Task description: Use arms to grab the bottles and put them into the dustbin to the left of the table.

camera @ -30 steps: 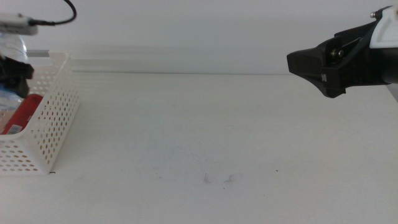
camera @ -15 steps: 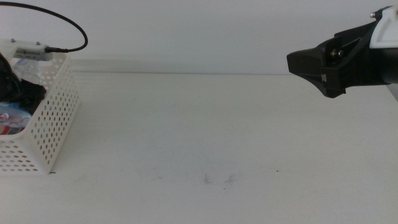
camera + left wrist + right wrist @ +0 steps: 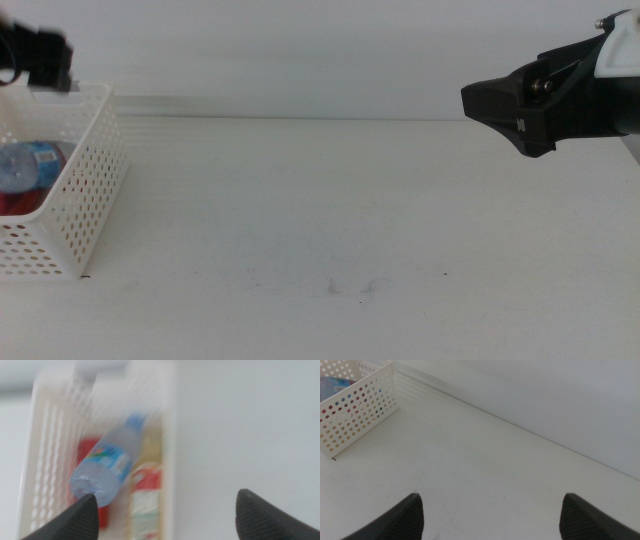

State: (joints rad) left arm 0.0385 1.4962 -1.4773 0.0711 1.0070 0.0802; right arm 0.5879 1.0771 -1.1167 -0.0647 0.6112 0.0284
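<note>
The white dustbin [image 3: 85,200] stands at the table's left edge. Inside it lie a clear water bottle [image 3: 107,467] with a blue cap, a red can [image 3: 89,455] and a bottle [image 3: 147,497] with a red and white label. The water bottle [image 3: 25,165] rests on top of the red can [image 3: 22,203]. My left gripper [image 3: 165,517] hovers above the dustbin, open and empty; its arm [image 3: 40,52] shows at the top left. My right gripper [image 3: 478,100] hangs still above the table's right side, open [image 3: 492,515] and empty.
The white table [image 3: 330,220] carries a few faint scuff marks [image 3: 350,288] near the front middle. A pale wall runs along the back edge. The right wrist view shows the dustbin [image 3: 357,407] far off across the bare tabletop.
The left arm has lifted up out of the dustbin, and the water bottle now lies free inside. The right arm has not moved.
</note>
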